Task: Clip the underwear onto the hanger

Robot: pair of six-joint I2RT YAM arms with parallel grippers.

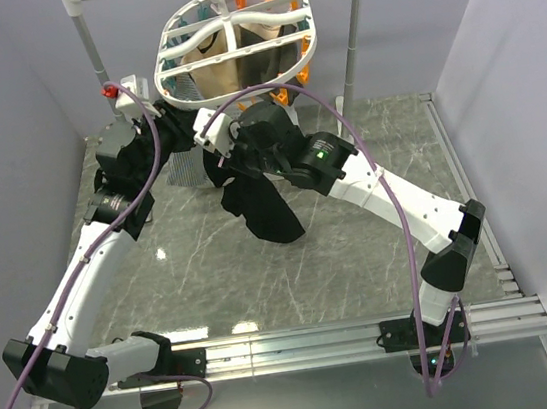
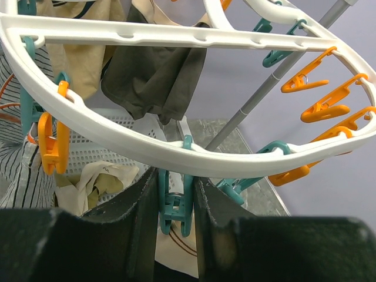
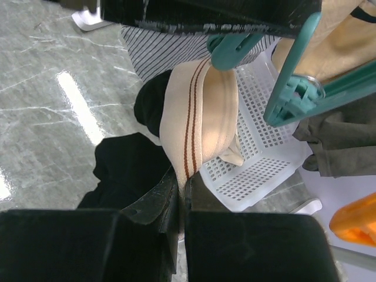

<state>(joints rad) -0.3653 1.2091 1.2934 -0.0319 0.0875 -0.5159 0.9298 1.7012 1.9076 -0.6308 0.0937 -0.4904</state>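
The white oval hanger hangs from the rail at the back, with orange and teal clothespins; its rim fills the left wrist view. My left gripper is shut on a teal clothespin under that rim, squeezing its handles. My right gripper is shut on the beige waistband of the black underwear, holding it up just below the teal clothespin's tips. The black fabric droops toward the table.
A white perforated basket with beige garments stands under the hanger. A dark olive garment and a striped cloth hang from the hanger. The grey rail stand's post rises at the back right.
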